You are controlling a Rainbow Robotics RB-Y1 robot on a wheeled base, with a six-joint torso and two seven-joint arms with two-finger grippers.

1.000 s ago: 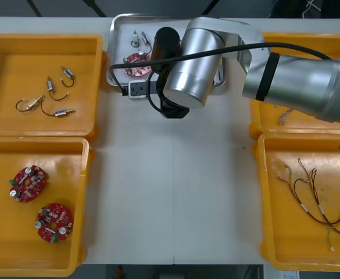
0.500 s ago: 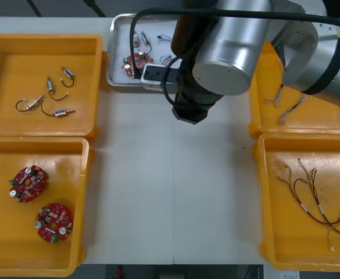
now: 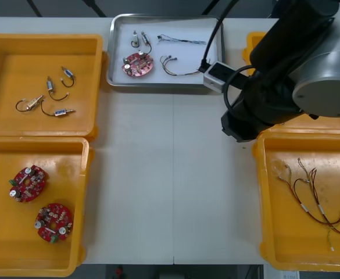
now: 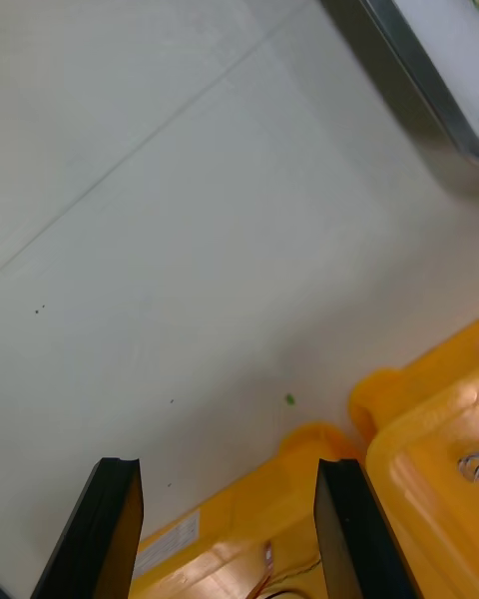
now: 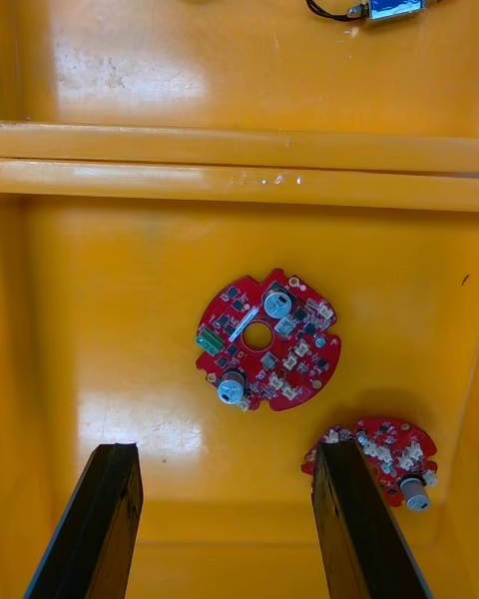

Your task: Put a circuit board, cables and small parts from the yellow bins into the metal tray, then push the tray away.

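Nothing written can be read anywhere: no word, number or brand. A pale sticker [image 4: 168, 551] on the rim of a yellow bin [image 4: 261, 504] carries print too small to make out.

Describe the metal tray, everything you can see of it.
The rectangular shiny metal tray has a raised rim, rounded corners and a white inside. It lies flat on the light table between the far yellow bins, holding a round red circuit board, small metal parts and two thin cables. The open right tool hovers off its corner, not touching.
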